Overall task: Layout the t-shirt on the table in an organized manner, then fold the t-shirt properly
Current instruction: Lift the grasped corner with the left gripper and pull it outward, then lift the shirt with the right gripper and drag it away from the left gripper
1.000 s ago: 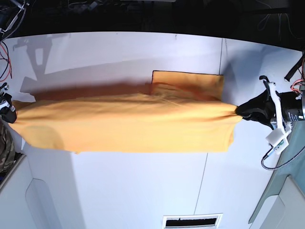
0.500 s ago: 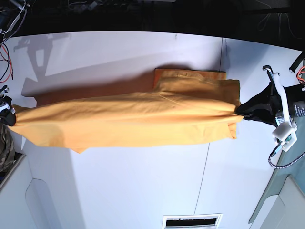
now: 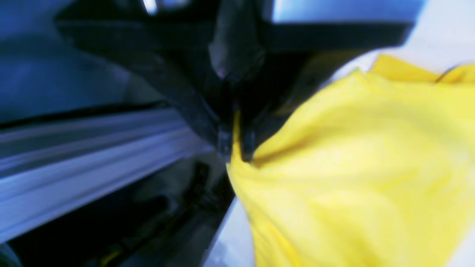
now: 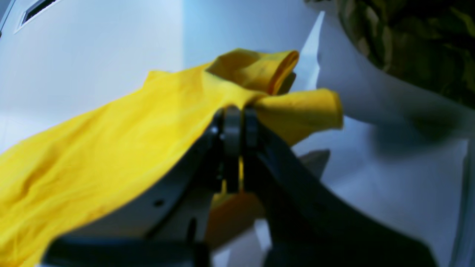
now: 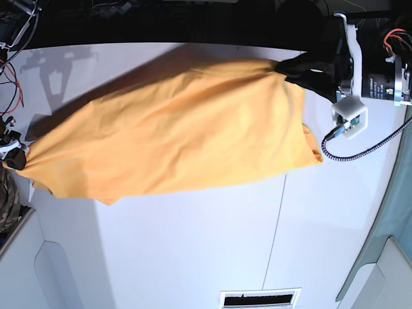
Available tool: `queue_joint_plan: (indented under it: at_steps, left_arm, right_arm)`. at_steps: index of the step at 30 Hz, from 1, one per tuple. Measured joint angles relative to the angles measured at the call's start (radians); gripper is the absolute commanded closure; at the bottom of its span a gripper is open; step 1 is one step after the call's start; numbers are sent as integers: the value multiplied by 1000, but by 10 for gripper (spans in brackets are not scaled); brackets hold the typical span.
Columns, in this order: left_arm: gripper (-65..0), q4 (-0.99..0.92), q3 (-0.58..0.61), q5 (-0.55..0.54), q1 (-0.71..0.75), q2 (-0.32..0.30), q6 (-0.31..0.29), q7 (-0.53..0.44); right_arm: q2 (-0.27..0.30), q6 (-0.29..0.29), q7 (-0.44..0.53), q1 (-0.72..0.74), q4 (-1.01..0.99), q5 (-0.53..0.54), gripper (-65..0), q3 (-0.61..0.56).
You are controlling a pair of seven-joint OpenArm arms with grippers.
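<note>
Base view: both arms' fingers pinch the t-shirt [image 5: 174, 129] over the table [image 5: 193, 251], camouflage cloth [image 4: 412, 40] nearby.

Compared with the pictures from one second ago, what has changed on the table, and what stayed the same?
The left gripper swung toward the far edge of the table, carrying its end of the t-shirt with it. The cloth was a flat narrow band before; now it spreads wider and slants across the table, covering the folded patch behind it. The right gripper stayed nearly in place. Both remain shut on the shirt.
</note>
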Motion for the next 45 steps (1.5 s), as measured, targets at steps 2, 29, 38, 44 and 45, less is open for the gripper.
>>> queue_joint_plan:
  at_steps: [2, 29, 38, 44, 45]
  left_arm:
    - [0, -25, 67, 3, 5, 41, 0, 1]
    - [-314, -570, 33, 745, -81, 150, 5, -557]
    - [-314, -753, 32, 784, -157, 234, 61, -558]
    - [-314, -755, 82, 836, -163, 252, 58, -586]
    - [-314, -755, 103, 845, -164, 252, 58, -596]
  right_arm:
    - [0, 0, 1, 0, -1, -6, 0, 0]
    - [-160, 26, -105, -13, 95, 174, -269, -233]
    - [-306, 21, -29, -14, 95, -37, -269, -580]
    - [-358, 21, -24, -14, 95, -121, -269, -702]
    - [-366, 21, -23, -14, 95, -128, -269, -718]
